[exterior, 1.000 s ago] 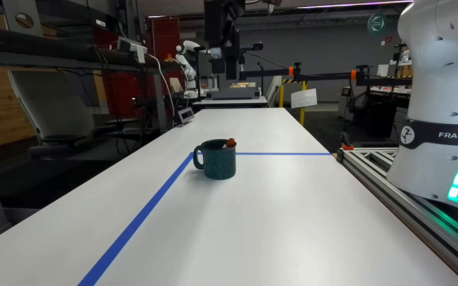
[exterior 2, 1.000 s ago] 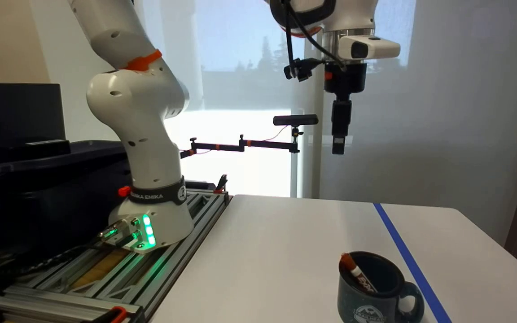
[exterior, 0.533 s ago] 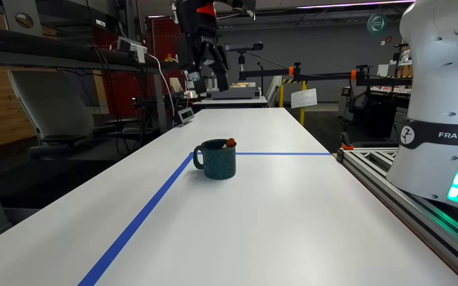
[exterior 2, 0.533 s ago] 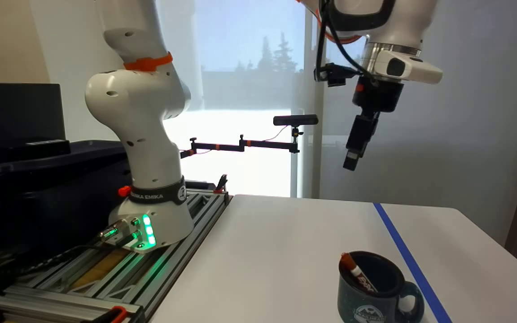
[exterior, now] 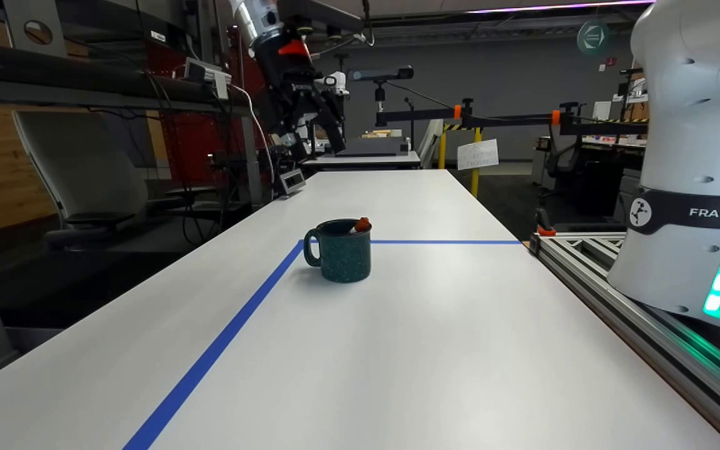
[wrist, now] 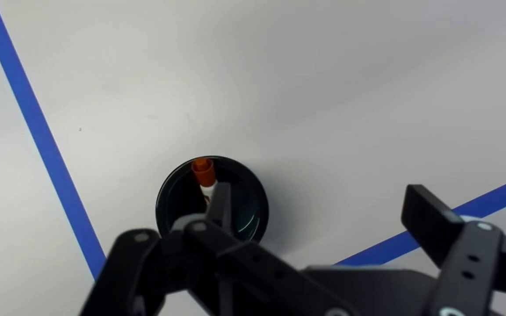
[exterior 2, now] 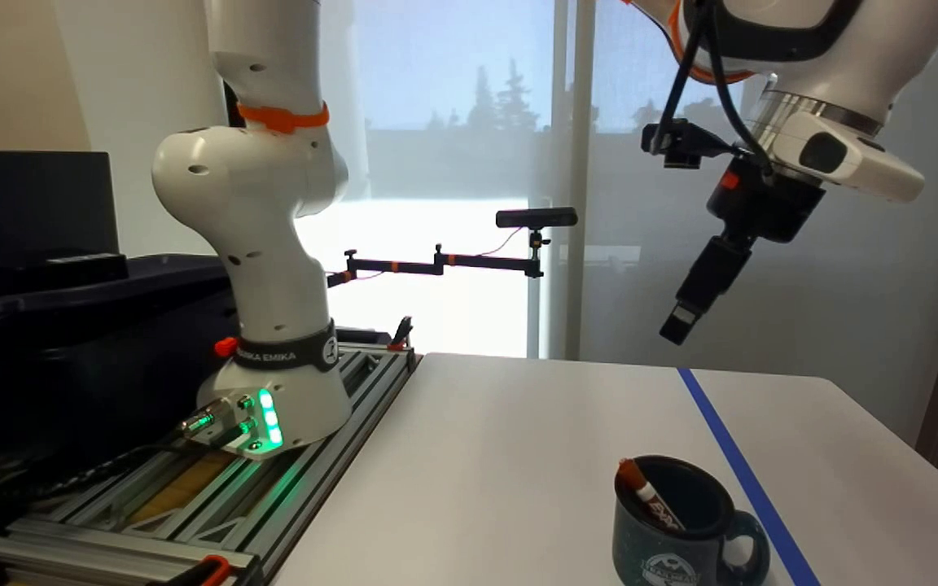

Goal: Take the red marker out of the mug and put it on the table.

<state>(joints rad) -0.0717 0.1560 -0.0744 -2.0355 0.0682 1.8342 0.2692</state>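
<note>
The red marker point(exterior: 362, 225) leans inside the mug point(exterior: 345, 256), with its orange-red cap at the rim. In an exterior view, the marker's point(exterior 2: 640, 486) white lettered body shows inside the mug point(exterior 2: 664, 557). The mug stands upright on the white table point(exterior: 435, 337). My gripper point(exterior: 318, 150) is open, empty and tilted, well above the table and apart from the mug; it also shows as a dark gripper point(exterior 2: 679, 325) in an exterior view. In the wrist view, one finger of the gripper point(wrist: 321, 197) covers part of the mug point(wrist: 248, 208) and the lower marker point(wrist: 204, 175).
Blue tape point(exterior: 229, 337) runs along the table beside the mug's handle, and another strip crosses behind it. The robot base stands on a metal-railed bench point(exterior 2: 330, 464) along one table edge. A small grey device point(exterior: 292, 181) sits at the far table edge. A camera point(exterior 2: 536, 218) hangs on a boom.
My gripper has tilted and come lower. It has moved left in an exterior view and right in an exterior view from another place. The mug and marker have not moved.
</note>
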